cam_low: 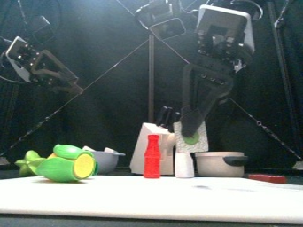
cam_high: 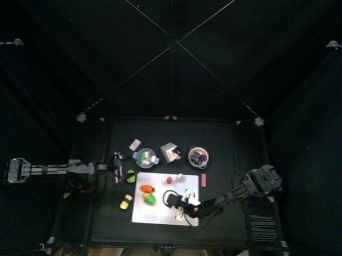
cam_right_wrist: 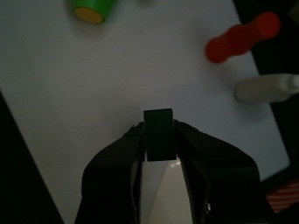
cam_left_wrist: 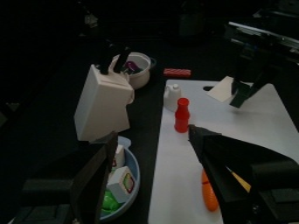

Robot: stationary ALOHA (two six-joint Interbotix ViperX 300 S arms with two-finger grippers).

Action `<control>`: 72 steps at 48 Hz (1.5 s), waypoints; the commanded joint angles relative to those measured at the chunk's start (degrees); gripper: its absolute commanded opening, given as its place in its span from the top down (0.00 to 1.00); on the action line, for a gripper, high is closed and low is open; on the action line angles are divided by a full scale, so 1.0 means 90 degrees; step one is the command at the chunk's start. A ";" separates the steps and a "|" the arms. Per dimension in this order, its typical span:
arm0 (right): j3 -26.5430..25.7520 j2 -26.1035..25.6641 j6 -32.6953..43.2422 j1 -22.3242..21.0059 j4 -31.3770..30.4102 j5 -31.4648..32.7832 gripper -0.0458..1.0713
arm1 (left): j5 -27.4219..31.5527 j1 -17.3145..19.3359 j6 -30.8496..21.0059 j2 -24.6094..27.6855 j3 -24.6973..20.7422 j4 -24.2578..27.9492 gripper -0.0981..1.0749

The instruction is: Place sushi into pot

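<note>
My right gripper (cam_right_wrist: 158,131) is shut on a small sushi piece (cam_right_wrist: 158,121) with a dark top and a white body, held above the white board (cam_right_wrist: 105,87). In the front view the right gripper (cam_low: 190,133) hangs over the middle of the board, just left of the grey pot (cam_low: 221,164). From above, the right gripper (cam_high: 181,205) is at the board's front and the pot (cam_high: 198,156), purple inside, stands behind the board. The pot also shows in the left wrist view (cam_left_wrist: 138,66). My left gripper (cam_left_wrist: 158,171) is open and empty at the table's left (cam_high: 114,172).
A red bottle (cam_low: 151,157) and a white bottle (cam_low: 183,160) stand on the board. A white carton (cam_left_wrist: 100,101) and a bowl (cam_left_wrist: 117,179) of toy food sit behind it at the left. A green and yellow toy (cam_low: 66,165) lies front left. A red block (cam_left_wrist: 176,72) lies by the pot.
</note>
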 commanded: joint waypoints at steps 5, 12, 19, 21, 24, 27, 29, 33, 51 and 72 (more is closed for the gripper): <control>-0.0078 -0.0684 0.0088 -0.0303 0.0088 0.1064 0.45 | 0.0059 0.0010 0.0010 0.0000 -0.0078 -0.0010 0.08; 0.0166 -0.1084 0.0117 -0.0615 0.0029 0.1670 0.45 | 0.0107 0.0010 0.0010 0.0010 -0.0078 0.0010 0.08; 0.0586 -0.1611 0.0127 -0.1084 -0.0020 0.1924 0.45 | 0.0117 0.0020 0.0010 0.0000 -0.0078 0.0010 0.08; 0.0723 -0.1758 0.0137 -0.1221 -0.0029 0.1924 0.45 | 0.0117 0.0020 0.0010 0.0010 -0.0078 0.0010 0.08; 0.0957 -0.1963 0.0137 -0.1475 -0.0098 0.1924 0.45 | 0.0117 0.0029 0.0010 0.0000 -0.0078 0.0010 0.08; 0.1152 -0.2070 0.0127 -0.1709 -0.0205 0.1924 0.45 | 0.0117 0.0029 0.0010 0.0000 -0.0078 0.0000 0.08; 0.1279 -0.2119 0.0127 -0.1885 -0.0322 0.1914 0.45 | 0.0117 0.0029 0.0010 0.0010 -0.0078 0.0000 0.08; 0.1533 -0.2148 0.0127 -0.2178 -0.0537 0.1855 0.45 | 0.0117 0.0029 0.0010 0.0010 -0.0078 0.0000 0.08; 0.2441 -0.2119 0.0117 -0.3428 -0.0615 -0.0303 0.44 | 0.0127 0.0029 0.0010 0.0010 -0.0068 0.0000 0.08; 0.2842 -0.2148 0.0117 -0.3613 -0.0596 -0.0996 0.41 | 0.0146 0.0039 0.0010 0.0000 -0.0068 0.0000 0.08</control>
